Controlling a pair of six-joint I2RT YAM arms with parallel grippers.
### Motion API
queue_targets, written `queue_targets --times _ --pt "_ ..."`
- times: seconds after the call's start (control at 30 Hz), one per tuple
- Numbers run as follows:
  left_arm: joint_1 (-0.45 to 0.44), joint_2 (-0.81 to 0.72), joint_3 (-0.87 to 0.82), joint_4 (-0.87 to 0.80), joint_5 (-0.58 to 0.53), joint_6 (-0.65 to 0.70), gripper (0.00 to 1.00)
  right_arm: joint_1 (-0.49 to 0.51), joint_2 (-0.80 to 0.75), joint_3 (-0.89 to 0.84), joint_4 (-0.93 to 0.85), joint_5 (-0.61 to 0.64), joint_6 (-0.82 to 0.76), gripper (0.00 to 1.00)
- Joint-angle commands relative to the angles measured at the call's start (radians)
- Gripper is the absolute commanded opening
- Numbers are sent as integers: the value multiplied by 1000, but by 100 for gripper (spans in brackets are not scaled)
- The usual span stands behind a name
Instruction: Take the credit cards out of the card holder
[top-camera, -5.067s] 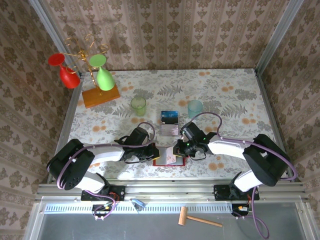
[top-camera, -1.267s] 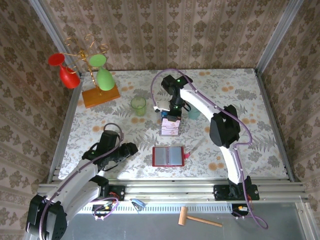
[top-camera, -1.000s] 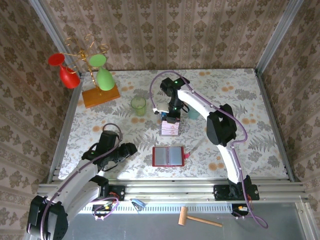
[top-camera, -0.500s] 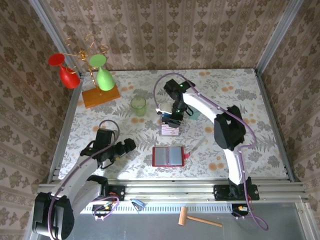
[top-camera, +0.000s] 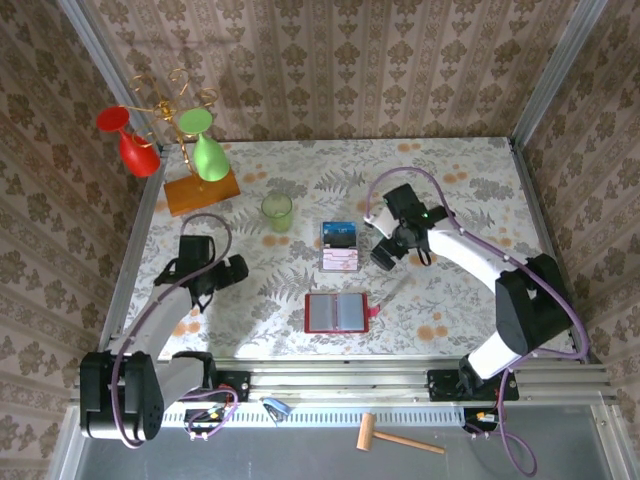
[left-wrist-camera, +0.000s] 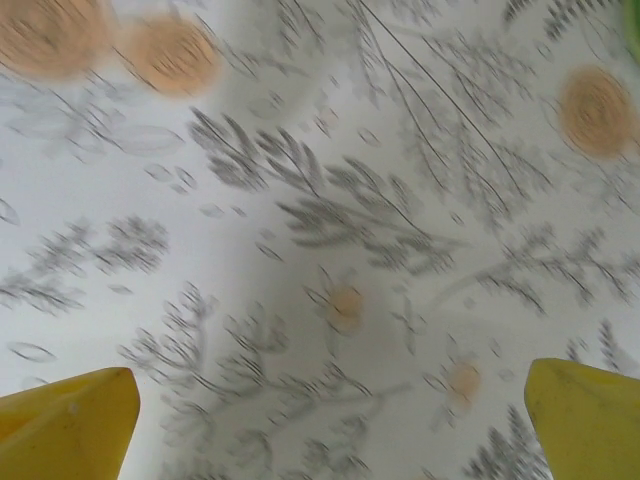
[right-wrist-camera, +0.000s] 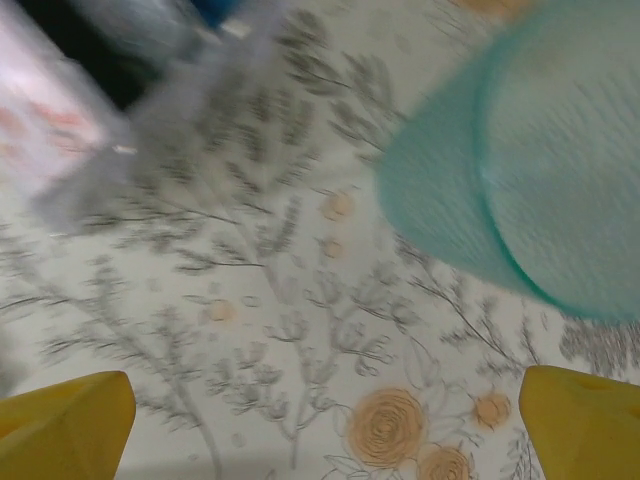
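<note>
Your table (top-camera: 470, 180) wears a white cloth printed with grey ferns and orange blossoms. Brown damask-papered walls (top-camera: 350, 60) close it in on three sides, with aluminium posts (top-camera: 547, 70) at the back corners.

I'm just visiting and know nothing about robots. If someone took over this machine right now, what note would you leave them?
Left pincer: open, holding nothing, over bare tablecloth, left of the card holder.
Right pincer: open, holding nothing, near the teal cup, right of the cards.
Card holder: lying open and flat, between the arms.
Cards: dark blue card and pale pink card lie in a clear plastic tray just beyond the holder.
Done: both cards are out; from above, no card shows in the pockets.
Left: probably nothing, perhaps a closer check of the pockets.
</note>
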Motion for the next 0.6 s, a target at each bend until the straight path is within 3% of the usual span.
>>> queue_targets --times 0.0,0.17,0.37,0.5,0.57 --pt "25 23 50 78 -117 95 100 -66 -79 -131 274 131 178 100" --pt "66 49 61 182 -190 133 100 -188 -125 -342 568 126 330 100" --pt "69 66 48 305 -302 231 100 -242 -101 -414 761 183 374 100" --pt "79 90 -81 594 -326 347 100 -270 -115 -475 922 175 365 100" --pt "99 118 -148 752 -284 361 100 -286 -123 -503 988 156 373 100"
